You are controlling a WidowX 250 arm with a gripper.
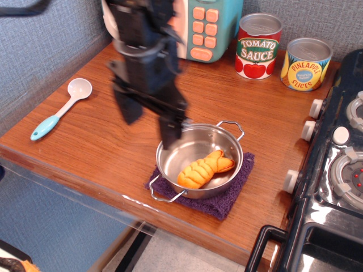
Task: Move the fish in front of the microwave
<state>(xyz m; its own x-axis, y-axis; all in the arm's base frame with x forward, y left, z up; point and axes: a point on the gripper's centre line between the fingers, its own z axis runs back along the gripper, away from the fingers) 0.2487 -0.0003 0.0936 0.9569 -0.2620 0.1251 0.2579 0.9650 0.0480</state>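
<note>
The orange-yellow toy fish [205,169] lies inside a steel pot [173,148] that stands on a purple cloth [227,201] near the table's front edge. The teal and cream microwave [211,25] stands at the back of the table, partly hidden by my arm. My gripper [149,120] is open and empty, its two black fingers pointing down, blurred by motion. It hangs above the table just left of the pot, with its right finger [171,128] over the pot's left rim.
A tomato sauce can [258,45] and a pineapple slices can [305,63] stand right of the microwave. A white spoon with a teal handle [60,109] lies at the left. A black toy stove [340,164] borders the table on the right.
</note>
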